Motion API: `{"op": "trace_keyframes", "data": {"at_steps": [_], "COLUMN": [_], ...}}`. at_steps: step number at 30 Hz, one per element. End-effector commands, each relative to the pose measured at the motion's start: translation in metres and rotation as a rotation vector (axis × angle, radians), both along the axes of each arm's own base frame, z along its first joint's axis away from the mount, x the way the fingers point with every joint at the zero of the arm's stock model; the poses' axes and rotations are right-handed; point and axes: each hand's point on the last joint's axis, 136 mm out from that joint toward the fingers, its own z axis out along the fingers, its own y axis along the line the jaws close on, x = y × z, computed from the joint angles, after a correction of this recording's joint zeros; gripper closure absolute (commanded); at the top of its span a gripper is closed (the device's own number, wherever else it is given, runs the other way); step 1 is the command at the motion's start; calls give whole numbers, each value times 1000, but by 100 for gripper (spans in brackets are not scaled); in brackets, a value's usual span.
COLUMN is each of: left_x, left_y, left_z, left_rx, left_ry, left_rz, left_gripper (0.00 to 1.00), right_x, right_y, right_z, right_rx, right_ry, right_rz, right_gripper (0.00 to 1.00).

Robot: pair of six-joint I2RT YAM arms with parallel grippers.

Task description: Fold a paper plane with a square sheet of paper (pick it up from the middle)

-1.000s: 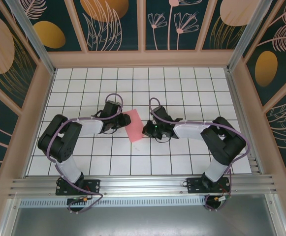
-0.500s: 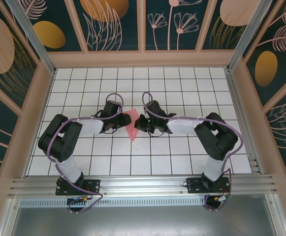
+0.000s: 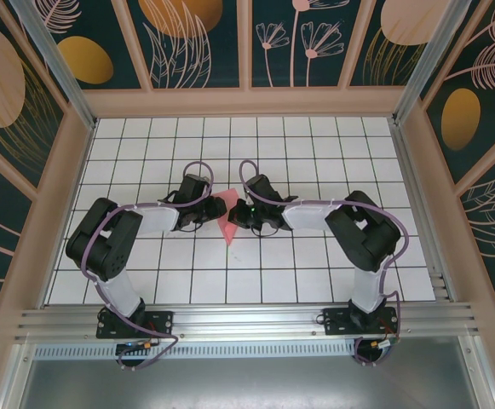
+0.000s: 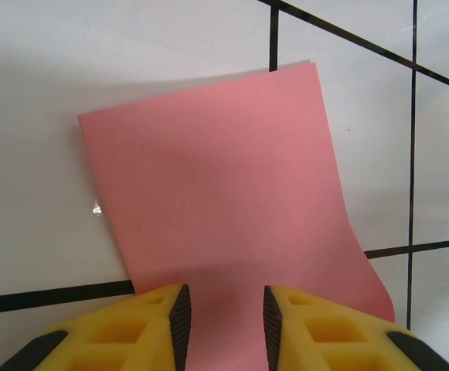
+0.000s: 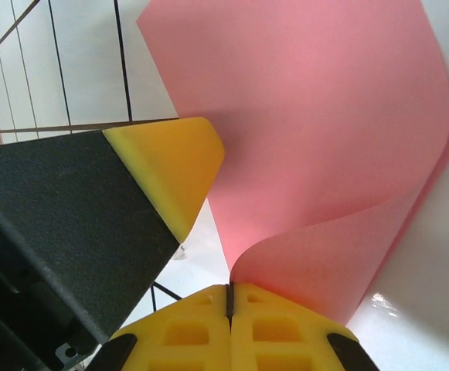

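Observation:
The square sheet of paper [image 3: 226, 223] is salmon-pink and lies mid-table between the two arms, partly curled over. In the left wrist view the sheet [image 4: 224, 185] lies flat on the tiles, and my left gripper [image 4: 224, 309] stands open over its near edge, a gap between the pads. My right gripper [image 5: 229, 290] is shut on the sheet's lifted edge, and the sheet [image 5: 301, 131] curves up from the table into it. A left finger [image 5: 170, 166] sits close beside. From above, left gripper [image 3: 213, 210] and right gripper [image 3: 235, 213] nearly meet. A paper plane is out of view.
The white grid table [image 3: 315, 145] is boxed in by wooden walls [image 3: 417, 170] on three sides. An aluminium rail [image 3: 247, 319] runs along the near edge by the arm bases. Both arms reach inward toward the middle.
My right gripper has moved left with the sheet's right edge, curling it over toward the left gripper. From above the sheet now looks narrower. The left arm has stayed put.

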Motion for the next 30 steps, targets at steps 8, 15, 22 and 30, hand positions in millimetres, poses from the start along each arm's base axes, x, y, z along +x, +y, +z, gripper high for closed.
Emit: {"op": "trace_keyframes", "data": {"at_steps": [8,15,22,30], "left_x": [-5,-6,-7,-7], "left_y": [10,10,11,11], "left_z": [-10,-12,-13,-13], "left_rx": [49,53,57,57], "left_ry": [31,37,40,40], "left_rz": [8,7,8,9], "left_gripper": [73,73,73,73], "right_x": [9,12,13,14], "right_y": [14,15,15,16], "right_z": [1,0,-5,-9], "right_rx": [32,37,35,26], "right_ry": [-39,-46,-41,-38], "right_rz": [30,24,24,28], "right_gripper": [97,97,98,98]}}
